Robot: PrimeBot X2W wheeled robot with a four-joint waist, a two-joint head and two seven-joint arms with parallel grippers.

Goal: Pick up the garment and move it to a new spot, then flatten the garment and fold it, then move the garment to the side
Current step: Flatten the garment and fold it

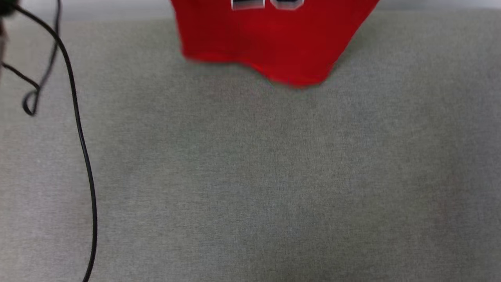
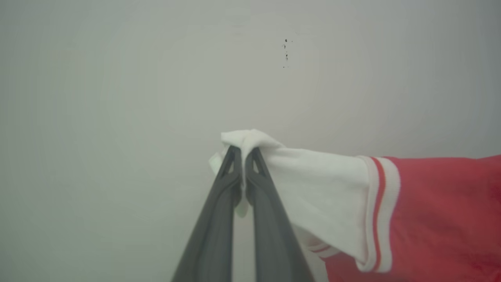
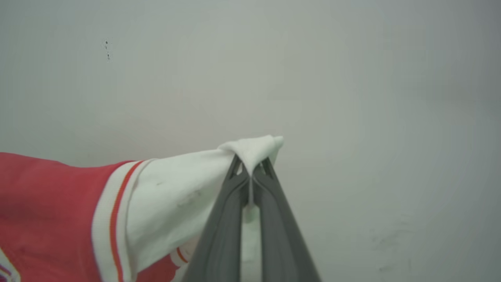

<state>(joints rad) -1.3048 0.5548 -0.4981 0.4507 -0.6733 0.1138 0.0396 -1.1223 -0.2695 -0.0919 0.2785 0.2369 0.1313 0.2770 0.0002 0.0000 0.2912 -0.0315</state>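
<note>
The left fingers (image 2: 217, 211) are pressed together, pinching a bunched tip of the garment's white sleeve (image 2: 321, 184). A small fold of cloth pokes out above their tips and another bit shows in the narrow gap lower down. From that pinch the sleeve runs off to one side, past its red-and-white stripe trim (image 2: 377, 211), into the red body of the garment (image 2: 442, 211).

The right fingers (image 3: 225, 219) are closed just as tightly on the tip of the other white sleeve (image 3: 176, 199), with a thin strip of cloth caught between them. Here too the sleeve leads away from the tips through the stripe trim (image 3: 115, 219) to the red body (image 3: 47, 203). A pale wall with a few dark specks (image 3: 107, 49) lies behind.

In the head view, the garment (image 1: 270, 43) hangs over the far part of the grey desk (image 1: 274, 188). Its red hem (image 1: 274, 74) is blurred and uneven, and whether it touches the desk cannot be told. The bottoms of white-outlined dark characters (image 1: 266, 4) show at its upper edge. A black cable (image 1: 80, 133) trails across the desk's left side, well apart from the garment.
</note>
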